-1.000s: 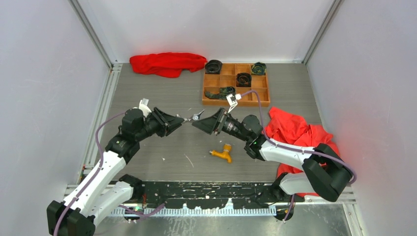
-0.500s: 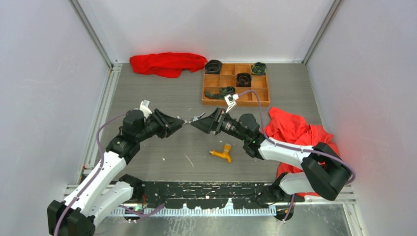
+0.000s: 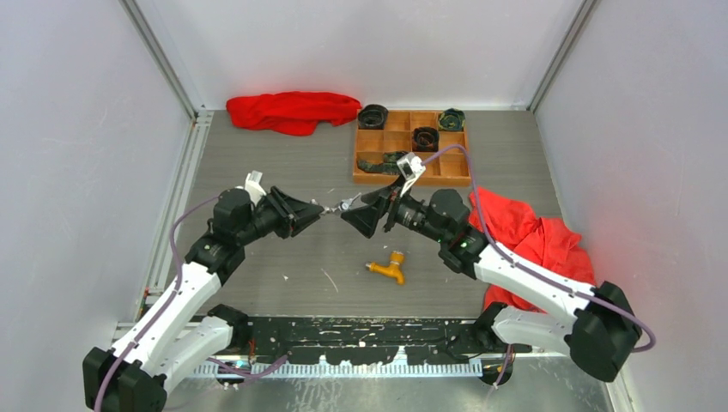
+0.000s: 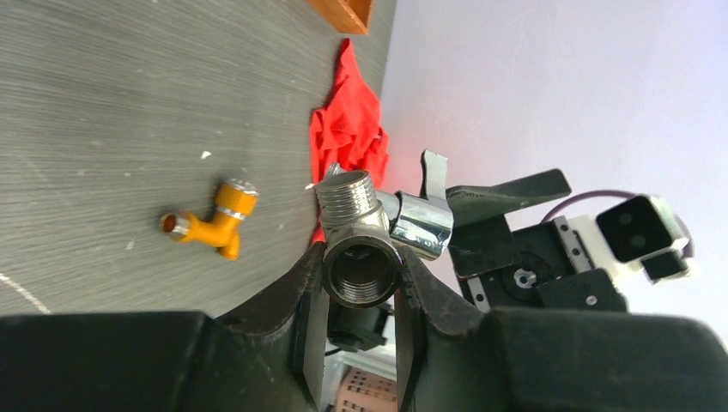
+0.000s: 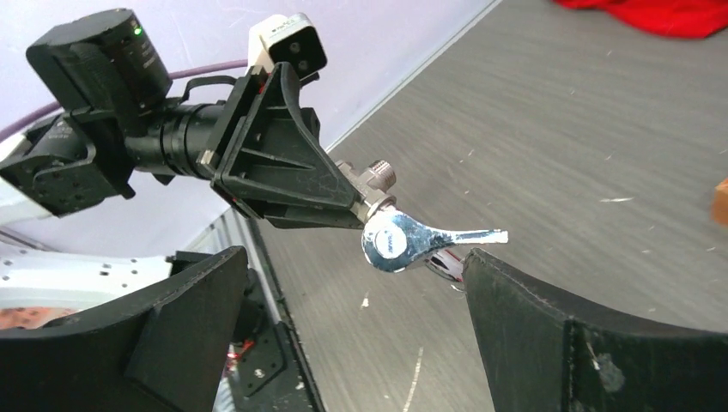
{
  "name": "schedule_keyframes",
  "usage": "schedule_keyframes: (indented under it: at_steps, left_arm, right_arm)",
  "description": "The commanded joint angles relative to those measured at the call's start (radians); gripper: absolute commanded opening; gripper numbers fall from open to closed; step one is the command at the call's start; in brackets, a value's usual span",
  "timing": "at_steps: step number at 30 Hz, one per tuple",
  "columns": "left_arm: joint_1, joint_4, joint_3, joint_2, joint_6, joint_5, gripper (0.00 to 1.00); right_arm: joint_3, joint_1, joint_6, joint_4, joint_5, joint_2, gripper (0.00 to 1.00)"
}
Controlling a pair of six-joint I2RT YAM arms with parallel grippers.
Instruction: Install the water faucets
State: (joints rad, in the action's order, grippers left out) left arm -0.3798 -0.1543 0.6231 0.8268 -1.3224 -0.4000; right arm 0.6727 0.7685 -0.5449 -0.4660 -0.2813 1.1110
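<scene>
Early going, neither piece fitted yet: left hand (image 3: 319, 212) clamps the silver faucet (image 4: 360, 245) aloft mid-bench, right hand (image 3: 354, 221) gapes wide at its 3 o'clock, and the orange faucet (image 3: 387, 268) lies on the bench (image 3: 283, 163) toward 5 o'clock.

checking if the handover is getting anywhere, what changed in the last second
The right arm's elbow swung outward to the right and its wrist rolled, so the wrist camera now sits higher. The right gripper stayed wide open around the handle of the silver faucet, not closed on it. The left gripper stayed shut on the silver faucet, unmoved. The orange faucet and wooden tray stayed put.
</scene>
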Motion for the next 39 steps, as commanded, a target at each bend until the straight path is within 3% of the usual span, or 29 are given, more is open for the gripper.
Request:
schedule_keyframes:
  at_steps: [1,4,9,11,22,29,39]
  left_arm:
    - [-0.002,0.213,0.042,0.022,-0.110,-0.082,0.00]
    - [-0.002,0.205,0.062,0.056,-0.145,-0.129,0.00]
    - [-0.002,0.203,0.091,0.091,-0.149,-0.176,0.00]
    - [-0.003,0.167,0.111,0.101,-0.118,-0.187,0.00]
    - [-0.003,0.078,0.173,0.109,-0.006,-0.219,0.00]
    - [-0.002,0.066,0.170,0.119,0.022,-0.234,0.00]
    - [-0.003,0.047,0.163,0.145,0.068,-0.268,0.00]
  right_arm:
    - [0.013,-0.003,0.200,0.050,0.038,-0.086,1.00]
    - [-0.045,-0.003,0.284,-0.027,0.001,-0.137,1.00]
    - [-0.264,-0.003,0.502,-0.388,-0.103,-0.170,0.99]
    - [-0.293,-0.002,0.532,-0.454,-0.109,-0.162,0.98]
    - [-0.171,0.006,0.803,-0.118,-0.320,-0.223,0.81]
    - [-0.056,0.019,0.876,0.046,-0.368,-0.254,0.80]
    - [-0.027,0.022,0.880,0.041,-0.365,-0.242,0.84]
